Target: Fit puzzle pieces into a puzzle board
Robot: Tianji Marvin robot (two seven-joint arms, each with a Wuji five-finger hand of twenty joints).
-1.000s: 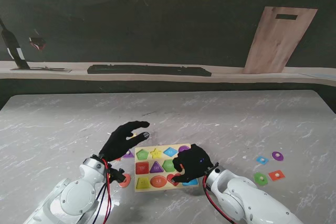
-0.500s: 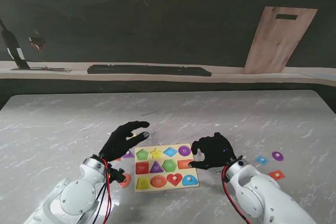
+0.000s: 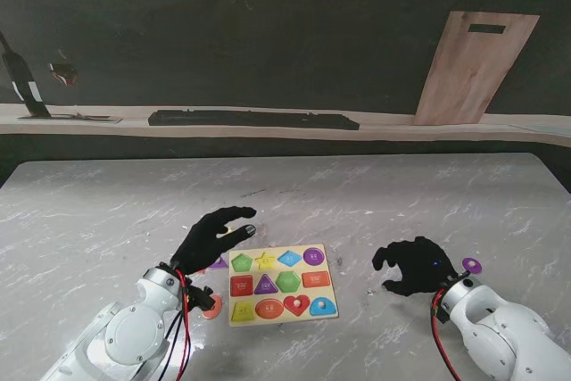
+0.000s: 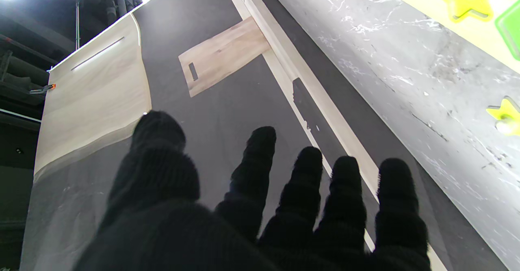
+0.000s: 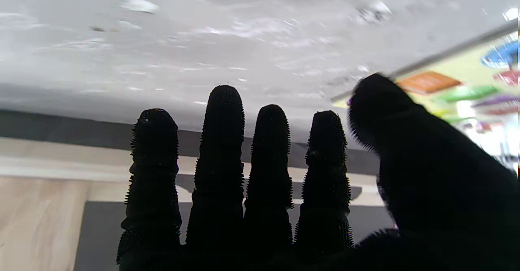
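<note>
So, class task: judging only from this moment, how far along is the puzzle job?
The puzzle board isn't full: many slots are empty, showing only their coloured bottoms. Both the right hand and left hand are open and empty. Loose pieces remain: a purple piece by the right hand, a red one by the left arm.
</note>
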